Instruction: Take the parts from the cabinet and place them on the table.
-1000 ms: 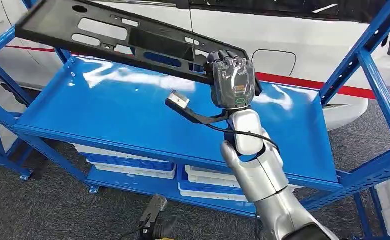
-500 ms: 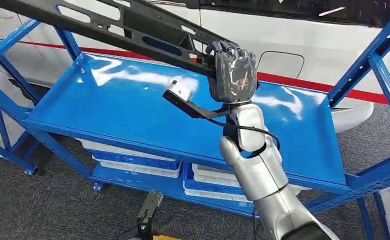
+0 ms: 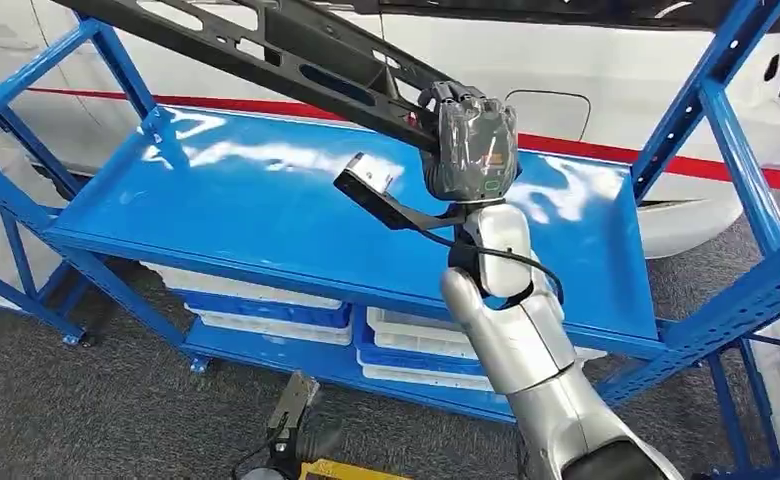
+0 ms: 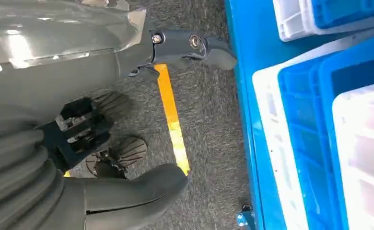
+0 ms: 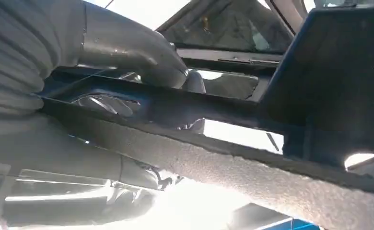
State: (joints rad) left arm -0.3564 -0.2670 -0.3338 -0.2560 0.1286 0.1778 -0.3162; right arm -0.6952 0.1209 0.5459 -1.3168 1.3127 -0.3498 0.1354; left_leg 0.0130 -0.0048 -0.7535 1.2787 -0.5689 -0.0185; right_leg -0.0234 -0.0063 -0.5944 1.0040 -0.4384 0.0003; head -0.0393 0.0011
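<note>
Right hand (image 3: 469, 150) grips the near right end of the long black plastic part (image 3: 266, 50), fingers closed around its edge (thumb on one face in the right wrist view). Part is held above the blue cabinet shelf (image 3: 266, 220), slanting up toward the far left. Left hand (image 4: 55, 143) hangs over grey floor, fingers apart, holding nothing.

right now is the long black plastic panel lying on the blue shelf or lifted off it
Lifted off. The right hand grips one end of the long black plastic panel, which slants above the blue shelf, touching nothing there.
</note>
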